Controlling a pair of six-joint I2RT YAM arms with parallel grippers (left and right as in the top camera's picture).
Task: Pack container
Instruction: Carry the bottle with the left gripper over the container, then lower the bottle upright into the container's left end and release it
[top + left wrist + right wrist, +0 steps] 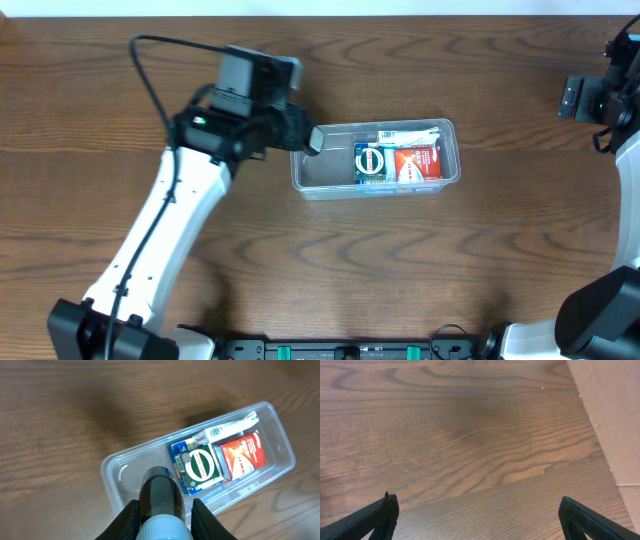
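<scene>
The clear plastic container (310,178) lies at the table's middle and also shows in the left wrist view (114,467). Inside it are a blue and green box (371,165), a red box (417,163) and a white tube (405,132); in the left wrist view they are the blue and green box (197,466), the red box (245,454) and the tube (227,429). My left gripper (161,519) is shut on a dark brown bottle with a white cap (160,497), held over the container's empty left end. My right gripper (479,515) is open and empty over bare table at the far right.
A pale cardboard-like surface (615,415) borders the table at the right in the right wrist view. The left arm (170,220) slants across the table's left half.
</scene>
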